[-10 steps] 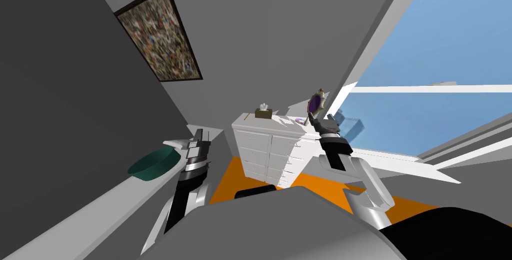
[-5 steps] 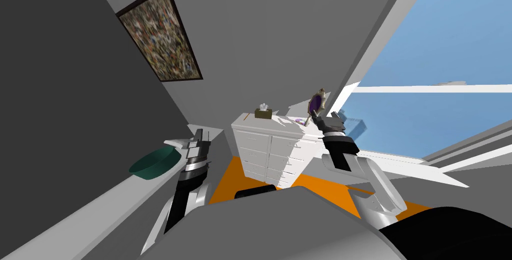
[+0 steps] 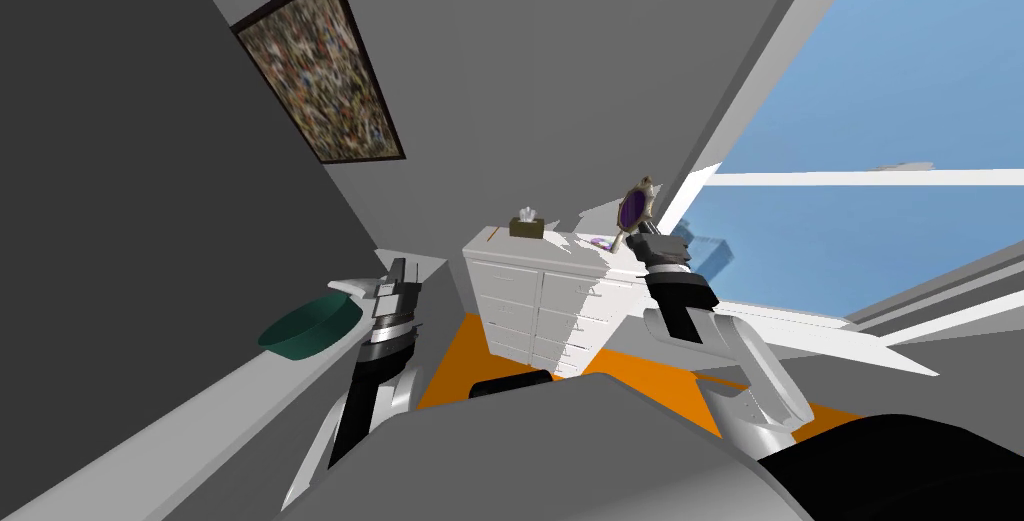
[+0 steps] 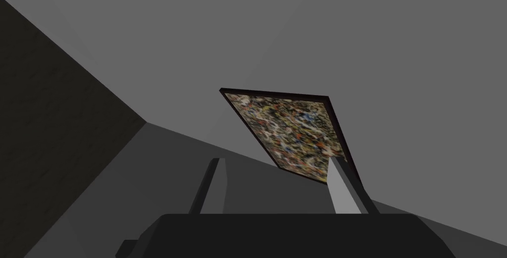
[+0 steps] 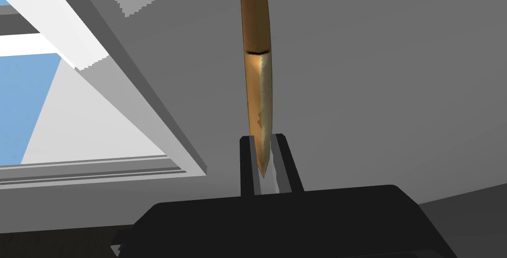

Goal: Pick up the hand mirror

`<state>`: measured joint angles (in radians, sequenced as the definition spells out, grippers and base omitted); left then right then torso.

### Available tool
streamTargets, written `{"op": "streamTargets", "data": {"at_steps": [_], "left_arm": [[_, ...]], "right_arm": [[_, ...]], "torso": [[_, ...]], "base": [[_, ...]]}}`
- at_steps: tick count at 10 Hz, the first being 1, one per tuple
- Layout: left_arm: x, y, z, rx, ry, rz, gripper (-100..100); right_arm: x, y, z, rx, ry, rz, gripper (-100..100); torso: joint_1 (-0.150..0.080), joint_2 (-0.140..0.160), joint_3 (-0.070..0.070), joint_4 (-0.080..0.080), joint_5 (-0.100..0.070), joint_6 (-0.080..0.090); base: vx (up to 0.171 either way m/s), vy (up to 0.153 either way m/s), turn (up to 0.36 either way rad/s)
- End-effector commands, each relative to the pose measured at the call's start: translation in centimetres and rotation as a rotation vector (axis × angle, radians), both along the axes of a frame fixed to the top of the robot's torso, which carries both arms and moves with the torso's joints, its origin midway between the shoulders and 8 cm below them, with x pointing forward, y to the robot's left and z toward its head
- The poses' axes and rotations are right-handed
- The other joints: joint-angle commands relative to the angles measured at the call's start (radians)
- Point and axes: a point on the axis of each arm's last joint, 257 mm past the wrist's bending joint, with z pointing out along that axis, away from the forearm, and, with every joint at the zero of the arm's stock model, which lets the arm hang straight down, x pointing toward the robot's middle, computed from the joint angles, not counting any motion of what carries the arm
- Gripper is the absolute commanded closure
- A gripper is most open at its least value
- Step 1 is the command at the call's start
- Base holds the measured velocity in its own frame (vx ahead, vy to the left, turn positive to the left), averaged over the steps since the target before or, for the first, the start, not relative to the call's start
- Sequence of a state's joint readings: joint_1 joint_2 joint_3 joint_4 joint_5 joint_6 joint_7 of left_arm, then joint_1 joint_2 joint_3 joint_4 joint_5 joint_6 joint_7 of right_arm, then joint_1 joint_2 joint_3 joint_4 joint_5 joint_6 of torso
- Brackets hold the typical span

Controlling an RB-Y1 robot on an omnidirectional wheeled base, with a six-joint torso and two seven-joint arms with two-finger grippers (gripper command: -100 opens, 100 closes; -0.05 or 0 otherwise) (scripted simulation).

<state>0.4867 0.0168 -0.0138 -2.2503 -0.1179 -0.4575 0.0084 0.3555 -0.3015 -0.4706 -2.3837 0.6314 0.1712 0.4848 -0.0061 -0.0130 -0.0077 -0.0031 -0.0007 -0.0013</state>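
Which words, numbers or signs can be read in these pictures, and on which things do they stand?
None can be read.
The painting shows only coloured speckles, no letters.
The tissue box on the dresser is too small to tell.
The mirror in the right pincer shows no writing.

Grey walls (image 3: 560, 65); white dresser (image 3: 530, 295) on orange floor (image 3: 447, 375); blue window (image 3: 880, 75).
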Motion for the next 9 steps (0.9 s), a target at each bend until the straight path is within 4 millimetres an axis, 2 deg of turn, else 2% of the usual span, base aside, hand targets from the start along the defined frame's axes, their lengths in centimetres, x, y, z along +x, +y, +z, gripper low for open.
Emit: {"op": "streamTargets", "data": {"at_steps": [1,2,5,6,8,9], "left_arm": [[0.0,0.0,0.0,0.0,0.0,0.0,0],[0.0,0.0,0.0,0.0,0.0,0.0,0],[0.0,0.0,0.0,0.0,0.0,0.0,0],[0.0,0.0,0.0,0.0,0.0,0.0,0],[0.0,0.0,0.0,0.0,0.0,0.0,0],[0.0,0.0,0.0,0.0,0.0,0.0,0]], "right_arm": [[0.0,0.0,0.0,0.0,0.0,0.0,0],[0.5,0.0,-1.1,0.001,0.011,0.005,100],[1.4,0.0,-2.8,0.004,0.027,0.015,100],[1.0,0.0,-2.4,0.005,0.022,0.011,100],[0.9,-0.1,-2.5,0.016,0.032,0.024,-100],[0.8,-0.2,-2.7,0.03,0.046,0.032,-100]], "torso": [[0.0,0.0,0.0,0.0,0.0,0.0],[0.0,0.0,0.0,0.0,0.0,0.0],[0.0,-0.001,-0.002,-0.003,-0.004,0.0],[-0.001,-0.001,-0.002,-0.003,-0.004,0.0],[-0.002,-0.002,-0.003,-0.003,-0.004,0.0],[-0.005,0.0,-0.002,-0.003,-0.005,-0.001]], "base": [[0.0,0.0,0.0],[-0.003,0.014,-0.045],[-0.014,0.029,-0.036],[-0.004,0.013,-0.008],[-0.02,-0.014,0.117],[-0.09,-0.074,0.32]]}}
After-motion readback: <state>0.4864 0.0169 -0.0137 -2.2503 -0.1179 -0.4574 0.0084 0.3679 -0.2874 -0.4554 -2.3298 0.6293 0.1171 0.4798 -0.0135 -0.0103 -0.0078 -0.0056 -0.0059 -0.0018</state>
